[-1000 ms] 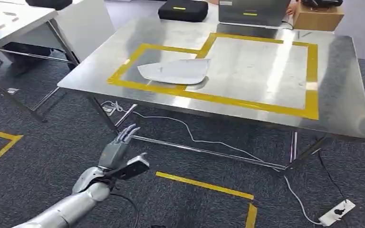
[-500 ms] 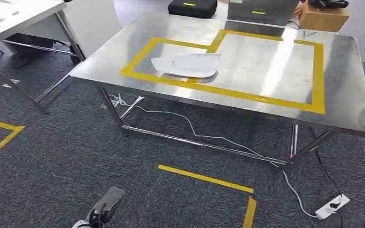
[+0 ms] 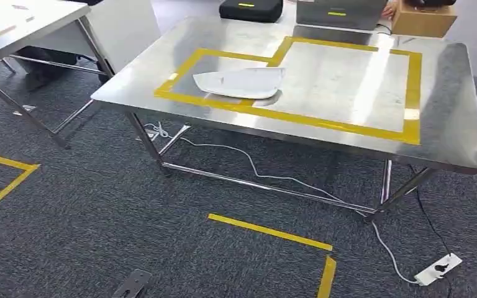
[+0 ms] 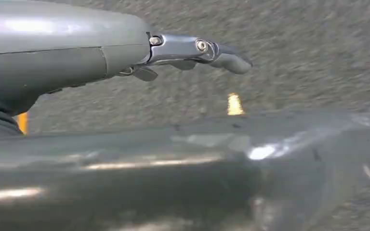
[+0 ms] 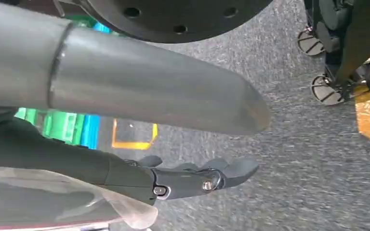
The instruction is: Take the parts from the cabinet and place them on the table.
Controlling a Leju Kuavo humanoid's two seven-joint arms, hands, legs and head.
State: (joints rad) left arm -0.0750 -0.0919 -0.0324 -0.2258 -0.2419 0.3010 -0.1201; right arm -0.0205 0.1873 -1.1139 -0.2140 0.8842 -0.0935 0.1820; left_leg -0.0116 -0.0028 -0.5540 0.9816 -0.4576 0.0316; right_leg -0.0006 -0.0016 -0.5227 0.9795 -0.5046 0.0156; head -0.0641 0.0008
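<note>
From the head view, a stainless steel table (image 3: 447,112) with a brushed, reflective top stands on dark grey carpet (image 3: 87,211). Yellow tape (image 3: 298,118) marks rectangular outlines on the tabletop. The white part (image 3: 239,82), a thin curved shell with one pointed end and a smooth matte surface, lies flat inside the left taped rectangle, near the table's front edge. A black case (image 3: 250,9) and a cardboard box (image 3: 423,18) sit at the far edge. A white cable (image 3: 273,180) trails under the table to a power strip (image 3: 438,269) on the carpet, and yellow tape strips (image 3: 267,231) mark the floor.

The left wrist view is blurred: the left hand (image 4: 125,55) extends its grey cover and dark metal fingers (image 4: 207,50) roughly straight over the carpet, holding nothing and touching nothing. A shiny metallic surface lies below it, too smeared to name.

The right wrist view shows the right hand (image 5: 173,180) with its fingers (image 5: 221,173) stretched side by side above the carpet. A pale translucent sheet-like edge (image 5: 125,211) lies against the palm side; whether the hand holds it I cannot tell
</note>
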